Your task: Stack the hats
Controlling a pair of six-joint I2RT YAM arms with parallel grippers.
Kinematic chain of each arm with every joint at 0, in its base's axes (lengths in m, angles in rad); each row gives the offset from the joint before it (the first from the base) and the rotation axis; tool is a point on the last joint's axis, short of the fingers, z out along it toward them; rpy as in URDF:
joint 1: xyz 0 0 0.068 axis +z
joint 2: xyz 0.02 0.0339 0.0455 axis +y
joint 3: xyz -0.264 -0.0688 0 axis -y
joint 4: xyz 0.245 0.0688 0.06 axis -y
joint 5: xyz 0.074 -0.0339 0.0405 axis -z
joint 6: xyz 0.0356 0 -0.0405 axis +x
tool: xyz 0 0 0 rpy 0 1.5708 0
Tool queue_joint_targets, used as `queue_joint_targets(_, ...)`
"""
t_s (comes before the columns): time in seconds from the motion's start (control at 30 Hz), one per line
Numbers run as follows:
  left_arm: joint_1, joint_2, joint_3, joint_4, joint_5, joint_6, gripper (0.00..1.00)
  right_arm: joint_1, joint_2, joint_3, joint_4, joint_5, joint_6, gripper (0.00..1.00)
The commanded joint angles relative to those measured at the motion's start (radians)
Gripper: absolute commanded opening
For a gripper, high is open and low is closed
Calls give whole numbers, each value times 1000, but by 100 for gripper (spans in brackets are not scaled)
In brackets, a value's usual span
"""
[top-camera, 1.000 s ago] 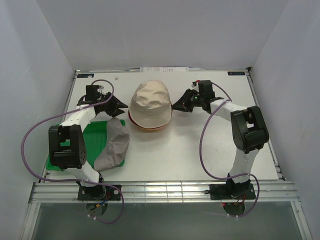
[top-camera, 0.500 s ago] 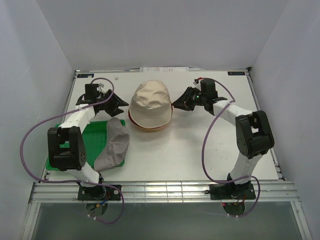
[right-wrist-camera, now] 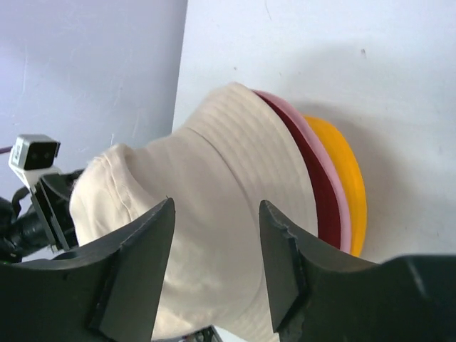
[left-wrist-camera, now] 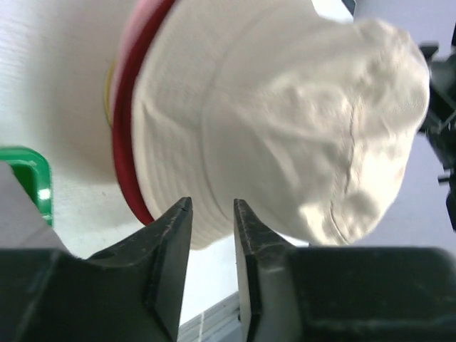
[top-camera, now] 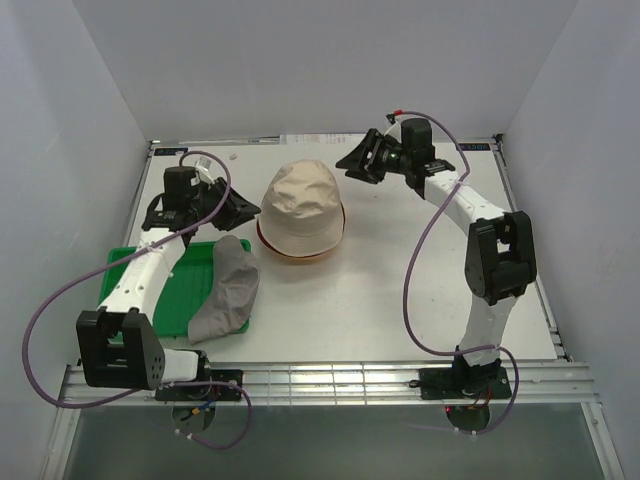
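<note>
Hats sit in one pile on the far middle of the white bench (top-camera: 400,290). The cream-beige hat (top-camera: 302,203) is on top, crown up. Under its brim show the edges of the dark red hat (left-wrist-camera: 125,121), the pink hat (right-wrist-camera: 324,171) and, lowest, the yellow-orange hat (right-wrist-camera: 348,185), each brim peeking out a little past the one above it.

The grey hat (top-camera: 228,290) lies apart from the pile, at the near left. It is flattened and folded, partly on the green tray (top-camera: 180,300) and partly over the tray's right edge onto the bench.

The left claw (top-camera: 248,208) is just left of the pile, level with the cream-beige hat's brim and pointing at it. In the left wrist view its jaws stand a narrow gap apart with nothing between them. The hat's brim and side fill the view just beyond the fingertips (left-wrist-camera: 182,214). Whether the tips touch the fabric I cannot tell.

The right claw (top-camera: 352,162) is at the far right of the pile, lifted off the bench and clear of the hats, facing back toward them. Its jaws are spread wide and hold nothing, and through the gap the right wrist view shows the pile from the side.
</note>
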Motion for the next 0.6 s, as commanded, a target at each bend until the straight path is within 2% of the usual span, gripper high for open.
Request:
queue_joint_targets(0.0, -75, -83, -37, -32, -7, -2, 37, -1, 77, 98, 72, -48, -4, 57)
queue_joint_targets(0.13, -174, -114, -63, -31, -44, -48, 30, 8, 157, 173, 267, -102, 74, 63)
queue_joint_targets(0.27, -229, -123, -68, -28, -61, -69, 29, 33, 246, 313, 307, -135, 76, 67)
queue_joint_targets(0.33, -253, -117, -68, -29, -68, -77, 28, 58, 300, 374, 306, -139, 73, 69)
queue_joint_targets(0.47, -277, -96, -69, -29, -91, -85, 27, 102, 415, 613, 202, -151, 35, 70)
queue_joint_targets(0.57, -278, -82, -66, -38, -116, -79, 28, 111, 452, 629, 146, -149, 18, 69)
